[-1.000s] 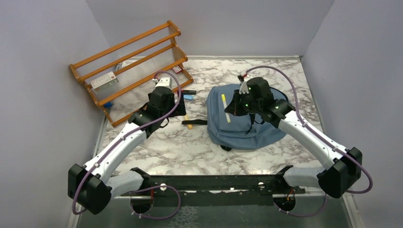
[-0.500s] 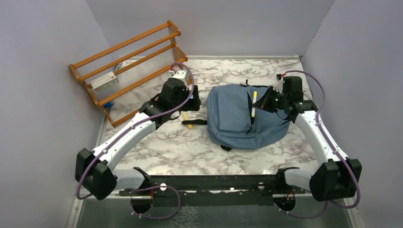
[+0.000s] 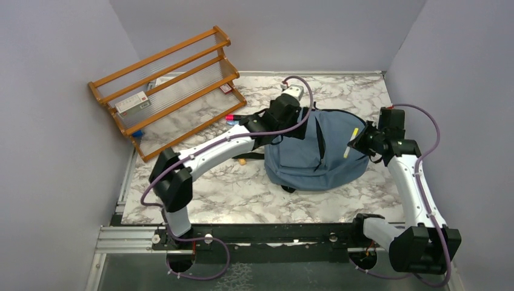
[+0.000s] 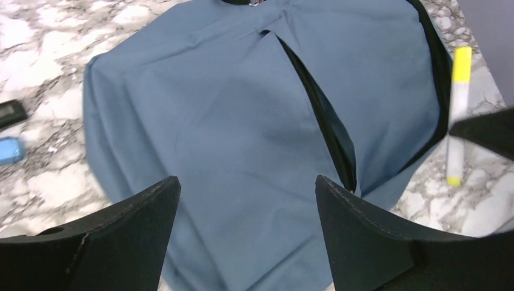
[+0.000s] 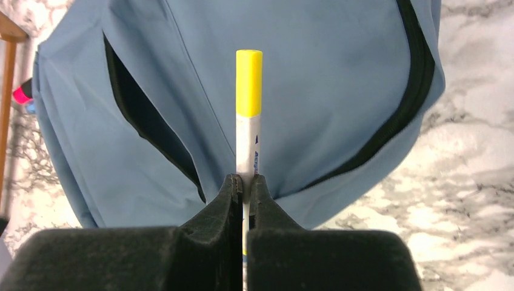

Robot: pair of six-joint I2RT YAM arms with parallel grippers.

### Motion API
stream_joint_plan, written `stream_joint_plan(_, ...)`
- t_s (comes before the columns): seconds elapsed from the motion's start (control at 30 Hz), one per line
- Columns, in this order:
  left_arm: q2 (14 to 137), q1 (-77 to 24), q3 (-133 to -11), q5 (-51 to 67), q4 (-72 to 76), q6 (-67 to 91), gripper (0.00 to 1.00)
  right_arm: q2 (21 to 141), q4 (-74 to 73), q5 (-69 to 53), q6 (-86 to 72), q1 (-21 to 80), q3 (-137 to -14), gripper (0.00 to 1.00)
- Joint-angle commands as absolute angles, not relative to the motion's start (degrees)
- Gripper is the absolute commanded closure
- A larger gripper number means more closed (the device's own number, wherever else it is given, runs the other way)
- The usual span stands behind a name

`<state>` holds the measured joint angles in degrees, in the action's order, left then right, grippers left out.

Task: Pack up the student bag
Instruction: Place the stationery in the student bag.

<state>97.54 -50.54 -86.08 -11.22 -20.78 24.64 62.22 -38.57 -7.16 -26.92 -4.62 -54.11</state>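
left tool (image 4: 245,182): wide, empty, hanging over the bag's left panel.
student bag (image 3: 303,159): flat on the counter (image 3: 242,194), between the two arms.
zip slit (image 4: 321,115): narrow gap, runs near-to-far, just right of the left tool and left of the marker.
marker (image 5: 248,115): yellow cap leading, long axis roughly along the slit, at the bag's right edge.
right tool (image 5: 245,182): pinched on the marker's white barrel; likely needs to shift left to insert.
views: left wrist shows the slit's dark inside; right wrist shows the grip; top shows arm spacing.
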Motion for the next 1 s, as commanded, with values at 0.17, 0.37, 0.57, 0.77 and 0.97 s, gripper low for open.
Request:
stream_joint_plan(0.17,114.9,-57.0,-107.9,-25.8,-31.5,23.3,0.18,52.6,-43.4,-7.7,-28.6,-5.0,-51.4,1.0)
stream_joint_plan(0.37,121.1,-59.1,-115.4,-28.2,-34.2,22.1,0.18,48.8,-45.6,-7.1,-29.8,-5.0,-50.0,0.99)
stream_joint_plan(0.57,125.5,-60.0,-118.6,-29.8,-37.3,22.2,0.18,45.0,-47.3,-5.7,-31.7,-5.0,-50.7,1.0)
stream_joint_plan(0.77,128.6,-60.1,-120.9,-30.1,-37.9,22.2,0.18,42.9,-48.7,-5.6,-32.4,-5.0,-52.1,0.99)
stream_joint_plan(0.97,132.3,-60.1,-125.9,-30.0,-39.1,21.9,0.18,42.1,-48.9,-6.5,-32.6,-5.0,-51.5,0.99)
